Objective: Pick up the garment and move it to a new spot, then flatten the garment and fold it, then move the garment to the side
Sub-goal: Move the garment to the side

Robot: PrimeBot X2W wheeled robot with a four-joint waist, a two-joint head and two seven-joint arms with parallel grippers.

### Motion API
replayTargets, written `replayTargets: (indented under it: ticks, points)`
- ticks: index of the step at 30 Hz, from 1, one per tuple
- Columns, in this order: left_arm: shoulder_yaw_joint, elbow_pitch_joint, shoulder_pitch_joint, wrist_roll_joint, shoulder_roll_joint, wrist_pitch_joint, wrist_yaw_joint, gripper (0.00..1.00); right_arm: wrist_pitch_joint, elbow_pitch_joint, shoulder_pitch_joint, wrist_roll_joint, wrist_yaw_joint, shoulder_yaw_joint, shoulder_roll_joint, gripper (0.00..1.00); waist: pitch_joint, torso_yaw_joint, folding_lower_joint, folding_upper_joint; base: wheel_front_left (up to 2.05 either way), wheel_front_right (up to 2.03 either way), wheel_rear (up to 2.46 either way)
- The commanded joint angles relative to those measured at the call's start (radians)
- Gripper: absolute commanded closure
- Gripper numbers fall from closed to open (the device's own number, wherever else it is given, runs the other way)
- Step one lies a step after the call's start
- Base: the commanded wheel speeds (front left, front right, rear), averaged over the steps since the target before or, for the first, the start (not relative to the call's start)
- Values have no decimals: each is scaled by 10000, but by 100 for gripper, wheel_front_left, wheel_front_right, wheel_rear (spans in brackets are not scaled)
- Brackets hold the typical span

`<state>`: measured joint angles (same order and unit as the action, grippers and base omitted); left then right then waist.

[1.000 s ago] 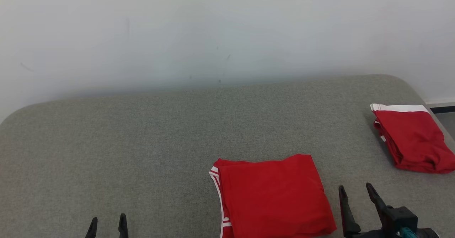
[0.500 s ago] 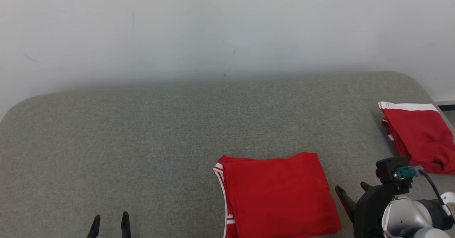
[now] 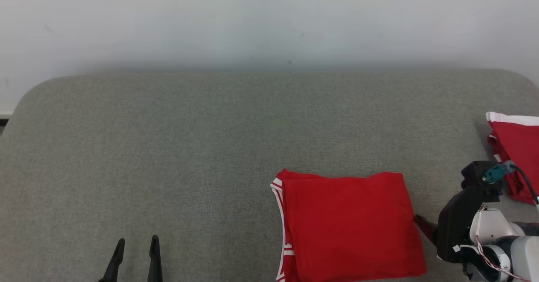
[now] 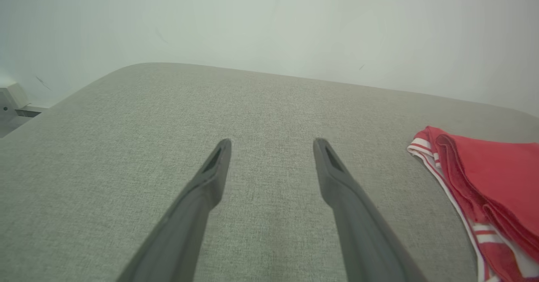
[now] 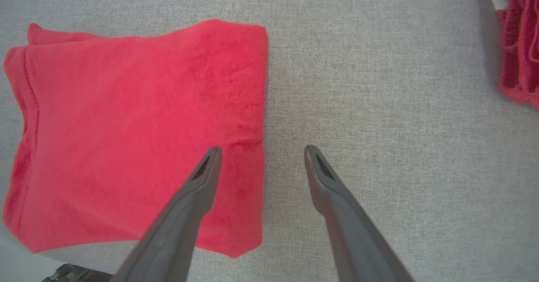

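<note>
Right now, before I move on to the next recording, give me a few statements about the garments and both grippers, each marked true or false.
1. The folded red garment lies flat on the grey surface. True.
2. The right gripper is shut on the garment's edge. False: its fingers stand open, one over the garment's right edge and the other over bare surface, and nothing is gripped.
3. The left gripper is open over bare surface, apart from the garment. True.
4. The second red garment lies at the surface's left end. False: it lies at the right end.
</note>
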<state>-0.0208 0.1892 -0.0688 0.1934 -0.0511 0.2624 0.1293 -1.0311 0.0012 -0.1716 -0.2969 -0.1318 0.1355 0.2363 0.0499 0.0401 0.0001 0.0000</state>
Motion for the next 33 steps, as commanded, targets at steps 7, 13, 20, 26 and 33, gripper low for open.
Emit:
replayTargets:
  ticks: [7,13,20,26,33]
  points:
    - [70,-41,324,-70,9,29,-5,0,34,896,-201,116,23,21,-373,0,563,462,-1,0,0,0,0]
    - [109,6,438,-104,9,29,2,0,253,1692,-378,337,23,-60,-650,0,741,542,-1,0,0,0,0]
    - [144,29,422,-105,9,29,6,0,892,2307,-729,749,23,-238,-518,100,734,433,-1,0,0,0,0]
    - [100,-68,327,-149,8,29,6,0,1777,2662,-1527,1081,23,-603,-213,100,733,19,-1,0,0,0,0]
    - [-37,-496,518,-183,11,27,4,0,1957,2993,-3135,1259,23,-1121,521,100,1028,-791,-1,0,0,0,0]
